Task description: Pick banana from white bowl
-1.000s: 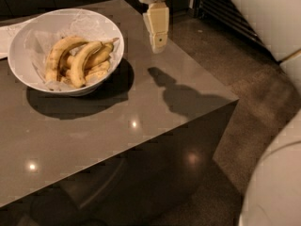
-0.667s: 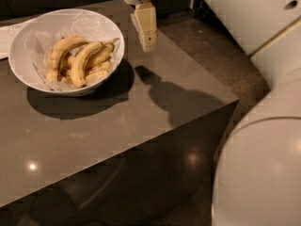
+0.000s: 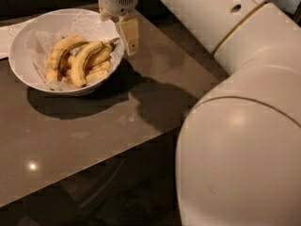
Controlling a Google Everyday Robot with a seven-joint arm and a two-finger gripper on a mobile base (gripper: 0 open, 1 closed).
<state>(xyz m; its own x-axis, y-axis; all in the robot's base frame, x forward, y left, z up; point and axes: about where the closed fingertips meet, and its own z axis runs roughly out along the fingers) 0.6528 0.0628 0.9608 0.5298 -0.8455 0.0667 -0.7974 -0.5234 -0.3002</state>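
Note:
The white bowl (image 3: 14,46) stands on the table at the upper left, lined with crinkled white paper. Several yellow bananas lie in it. The banana (image 3: 83,60) is the long, gently curved one in the middle, with its dark tip pointing up right toward the rim. My gripper (image 3: 130,45) hangs from the top of the view, just outside the bowl's right rim, close to the banana's dark tip. It holds nothing that I can see.
The brown-grey table (image 3: 94,126) has its front edge running diagonally toward the lower left and a corner at the right. My bulky white arm (image 3: 235,149) fills the right side. A white sheet (image 3: 4,36) lies left of the bowl.
My gripper has moved left across the table, from well right of the bowl to its right rim. My arm now fills more of the right side.

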